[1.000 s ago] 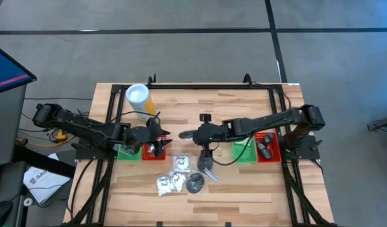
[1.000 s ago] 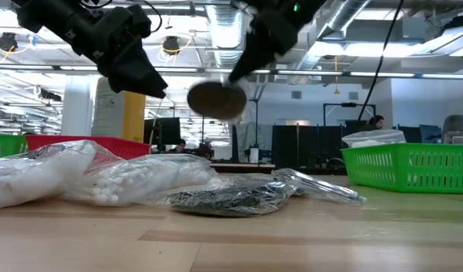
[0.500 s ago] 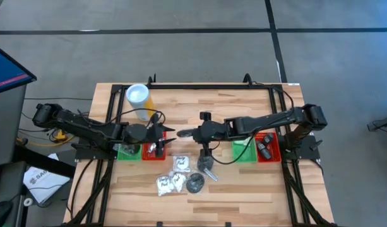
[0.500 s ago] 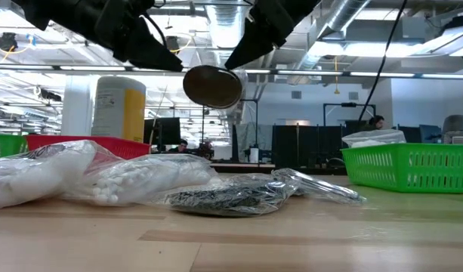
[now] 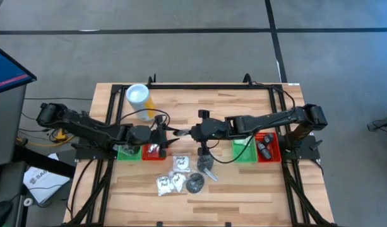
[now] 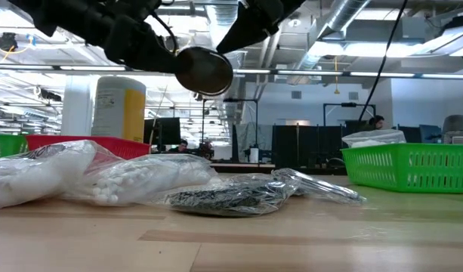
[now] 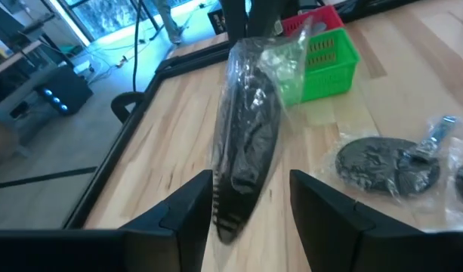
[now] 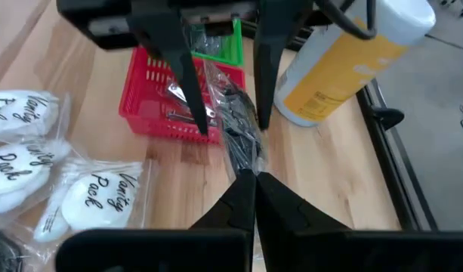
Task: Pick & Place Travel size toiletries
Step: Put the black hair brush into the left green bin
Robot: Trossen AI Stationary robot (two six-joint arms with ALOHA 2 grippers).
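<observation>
So on the left, the left gripper [image 5: 160, 133] has its fingers spread on either side of a bagged dark disc [image 7: 245, 143], mid-air over the table [image 5: 256, 183] beside the red tray [image 8: 144, 106]. On the right, the right gripper [image 5: 184, 132] pinches the bag's edge. Looks light, floppy, slippery plastic; I'd grab the stiff disc itself. Can't tell whether the left fingers touch it.

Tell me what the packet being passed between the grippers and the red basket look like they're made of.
The packet looks like thin clear plastic film, glossy and crinkled, around something dark that I can't identify. The red basket looks like molded plastic, with slotted lattice walls and an even, slightly shiny color.
</observation>
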